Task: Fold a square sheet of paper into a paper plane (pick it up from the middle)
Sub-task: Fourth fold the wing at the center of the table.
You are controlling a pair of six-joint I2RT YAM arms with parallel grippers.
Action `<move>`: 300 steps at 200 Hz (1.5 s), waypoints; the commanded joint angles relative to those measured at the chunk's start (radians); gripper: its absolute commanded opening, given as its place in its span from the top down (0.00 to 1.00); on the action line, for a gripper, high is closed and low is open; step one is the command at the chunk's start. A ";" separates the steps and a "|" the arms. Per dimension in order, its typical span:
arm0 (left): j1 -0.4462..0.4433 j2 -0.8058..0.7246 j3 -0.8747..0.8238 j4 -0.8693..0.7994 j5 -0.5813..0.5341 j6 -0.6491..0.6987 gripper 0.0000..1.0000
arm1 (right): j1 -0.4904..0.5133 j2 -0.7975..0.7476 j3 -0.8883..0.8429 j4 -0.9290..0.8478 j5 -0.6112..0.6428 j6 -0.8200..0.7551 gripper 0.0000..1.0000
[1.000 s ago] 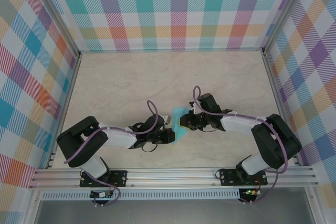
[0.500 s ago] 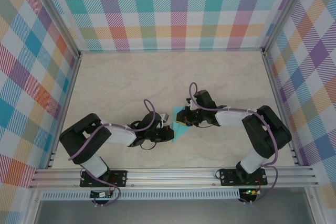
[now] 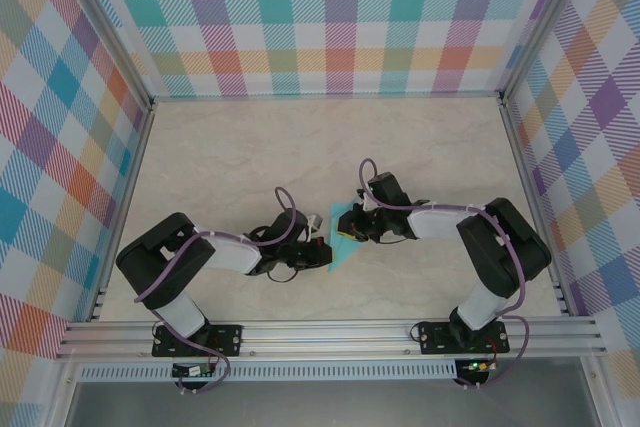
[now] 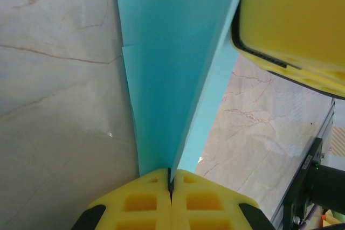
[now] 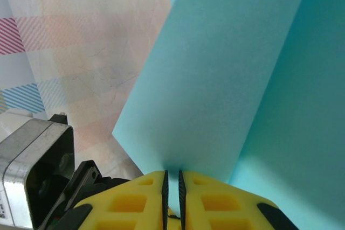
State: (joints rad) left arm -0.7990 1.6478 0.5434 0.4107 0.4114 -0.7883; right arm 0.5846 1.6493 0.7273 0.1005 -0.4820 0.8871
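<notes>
Robot lab cell, aluminium frame rails (image 3: 330,332), plaid backdrop walls (image 3: 330,17) (marble-look tabletop (image 3: 230,147) inside)

You are looking down on a pale, marble-veined table top (image 3: 240,157) in even light. Checked walls in teal, pink, orange and purple close it in: the back wall (image 3: 330,17), the left wall (image 3: 55,137) and the right wall (image 3: 590,117). Silver metal rails (image 3: 330,332) run along your near edge, and slanting metal posts (image 3: 105,27) meet the far corners.
</notes>
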 commanded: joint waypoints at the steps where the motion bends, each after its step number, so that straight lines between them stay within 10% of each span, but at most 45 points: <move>1: 0.016 0.009 0.036 -0.056 0.039 0.039 1.00 | 0.004 -0.052 -0.018 -0.011 0.009 0.019 0.84; 300: 0.090 0.101 0.034 0.014 0.151 -0.050 1.00 | 0.006 0.053 0.088 -0.048 0.036 -0.016 0.82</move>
State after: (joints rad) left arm -0.7326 1.7203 0.5823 0.4244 0.5613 -0.8238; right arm 0.5846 1.6802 0.7818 0.0784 -0.4591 0.8986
